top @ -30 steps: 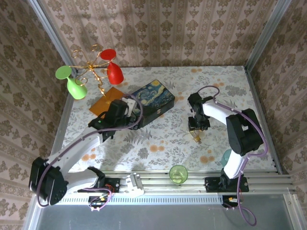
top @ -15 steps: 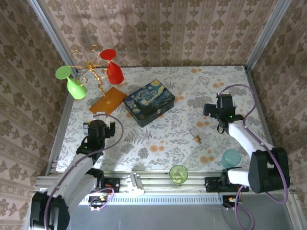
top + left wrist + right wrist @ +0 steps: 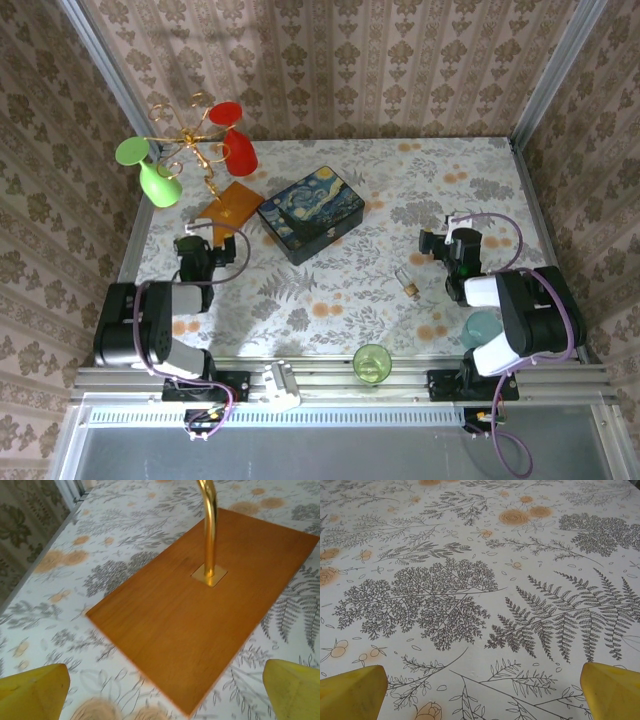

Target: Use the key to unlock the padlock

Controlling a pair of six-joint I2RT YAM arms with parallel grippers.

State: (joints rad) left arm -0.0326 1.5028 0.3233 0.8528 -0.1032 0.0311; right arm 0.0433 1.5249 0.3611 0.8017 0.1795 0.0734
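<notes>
The tiny brass padlock (image 3: 408,288) lies on the floral tablecloth right of centre, its thin silver shackle pointing away from me. The key is too small to make out. My right gripper (image 3: 448,238) rests folded back about a hand's width right of the padlock, apart from it. In the right wrist view the right gripper (image 3: 480,690) is open, with yellow fingertips (image 3: 352,692) at the bottom corners and bare cloth between them. My left gripper (image 3: 200,240) sits at the left, also open (image 3: 165,690), facing the orange wooden base (image 3: 200,615).
A painted box (image 3: 311,212) stands mid-table. The gold glass rack (image 3: 210,530) on its wooden base (image 3: 232,205) carries a red glass (image 3: 238,150) and a green glass (image 3: 157,180). A green cup (image 3: 372,362) and a teal cup (image 3: 482,328) stand near the front rail.
Both arms have pulled away from mid-table toward the sides and folded up. Both grippers have opened wide. The padlock stays lying where the right gripper was.
</notes>
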